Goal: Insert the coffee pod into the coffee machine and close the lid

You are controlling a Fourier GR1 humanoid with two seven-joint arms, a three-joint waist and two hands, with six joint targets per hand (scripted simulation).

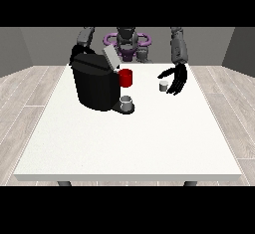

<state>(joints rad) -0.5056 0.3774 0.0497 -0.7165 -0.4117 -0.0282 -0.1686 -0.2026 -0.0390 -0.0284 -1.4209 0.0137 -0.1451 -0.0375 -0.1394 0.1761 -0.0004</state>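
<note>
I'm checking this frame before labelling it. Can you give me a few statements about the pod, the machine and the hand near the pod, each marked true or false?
1. The coffee pod stands on the white table. True.
2. The lid of the coffee machine is shut. False: it is tilted up, open.
3. The hand at the view's right has lifted the pod. False: the pod is on the table beside the hand, whose fingers look relaxed.
4. A red cup is beside the machine. True.
5. A grey cup sits at the machine's front. True.
6. The pod is inside the machine. False: it is on the table, apart from it.
</note>
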